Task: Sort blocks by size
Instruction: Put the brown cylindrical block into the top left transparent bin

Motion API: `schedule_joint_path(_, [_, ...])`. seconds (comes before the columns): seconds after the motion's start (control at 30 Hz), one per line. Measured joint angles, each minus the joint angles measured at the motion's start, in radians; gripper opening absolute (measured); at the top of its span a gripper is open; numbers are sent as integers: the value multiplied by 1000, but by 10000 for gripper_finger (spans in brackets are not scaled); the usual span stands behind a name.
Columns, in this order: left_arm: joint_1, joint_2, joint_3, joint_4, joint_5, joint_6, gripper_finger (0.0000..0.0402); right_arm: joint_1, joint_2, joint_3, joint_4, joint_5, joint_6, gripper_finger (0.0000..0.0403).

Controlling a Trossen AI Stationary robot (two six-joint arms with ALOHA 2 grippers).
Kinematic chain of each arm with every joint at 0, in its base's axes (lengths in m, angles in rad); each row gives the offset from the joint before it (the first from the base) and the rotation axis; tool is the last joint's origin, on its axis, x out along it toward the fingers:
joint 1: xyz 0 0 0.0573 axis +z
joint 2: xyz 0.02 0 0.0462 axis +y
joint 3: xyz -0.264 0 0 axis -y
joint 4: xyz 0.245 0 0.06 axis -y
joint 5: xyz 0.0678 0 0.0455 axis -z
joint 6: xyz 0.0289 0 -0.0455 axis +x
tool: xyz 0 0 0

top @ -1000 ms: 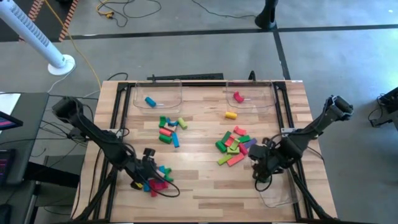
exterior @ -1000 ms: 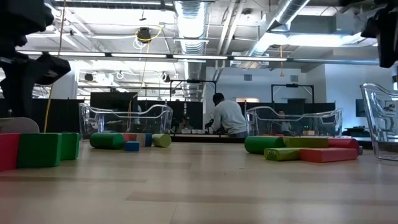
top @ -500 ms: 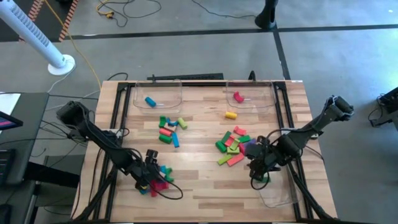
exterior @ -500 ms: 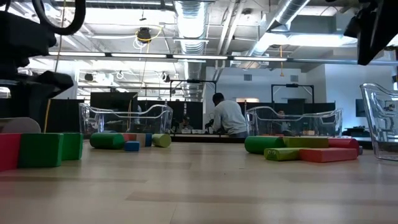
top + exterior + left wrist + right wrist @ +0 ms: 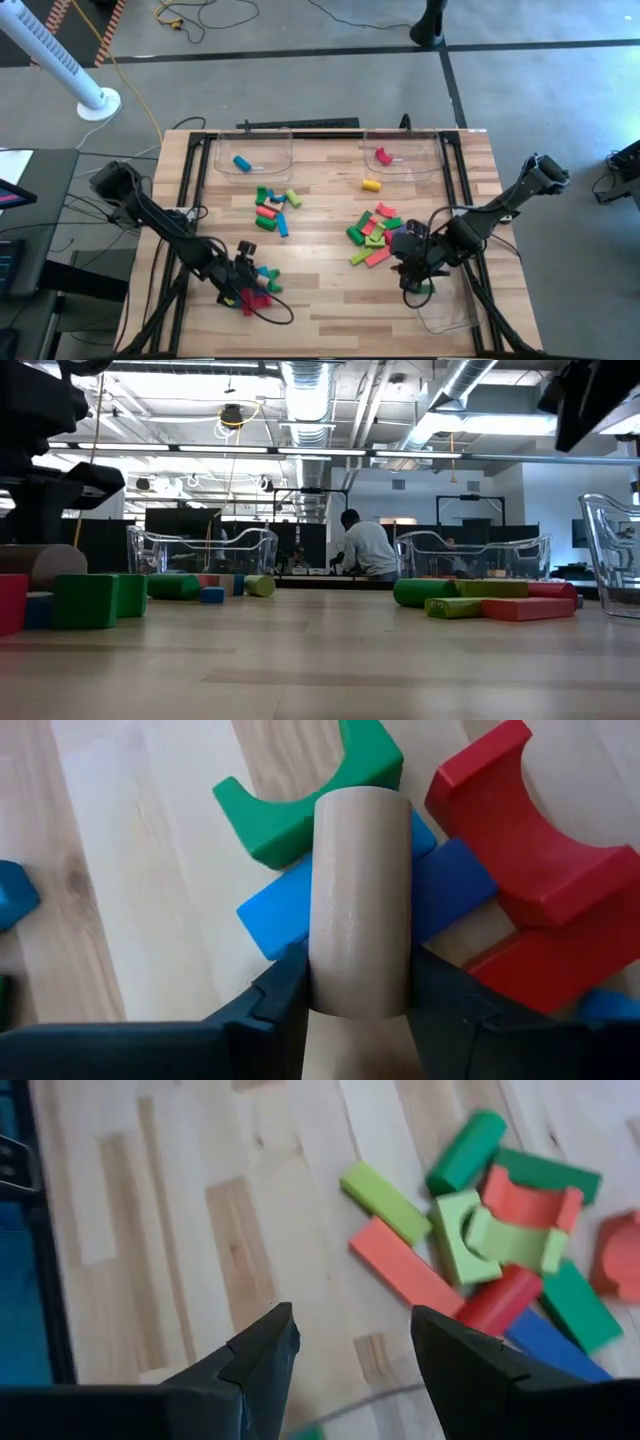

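Gripping a tan cylinder (image 5: pixel 360 900) over blocks (image 5: pixel 257 287) near the surface's (image 5: pixel 320 300) front-left corner, the left pincer (image 5: pixel 358 982) clamps it; the right pincer (image 5: pixel 352 1342) hangs open beside the right-edge pile (image 5: pixel 375 232).

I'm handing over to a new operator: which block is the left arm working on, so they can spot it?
Look at the near-left pile on the table, under the left gripper. The tan cylinder sits between its jaws, lying across a blue bar. It is the only unpainted, round piece among red and green arch pieces.
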Motion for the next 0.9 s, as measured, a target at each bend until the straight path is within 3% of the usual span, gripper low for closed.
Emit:
schedule_joint_path(0.27, [17, -101, 0, -28, -4, 36, 129, 0, 0, 31, 145, 65, -139, 230])
schedule_joint_path(0.5, [26, -303, 0, -41, -71, 85, 129, 0, 2, 35, 397, 83, -377, 230])
schedule_joint_path(0.7, [35, -464, 0, 28, -102, 164, 129, -2, 17, 35, 550, 106, -566, 230])
schedule_joint_path(0.9, [77, -544, 0, 105, -104, 268, 129, -22, 65, 36, 679, 107, -764, 230])
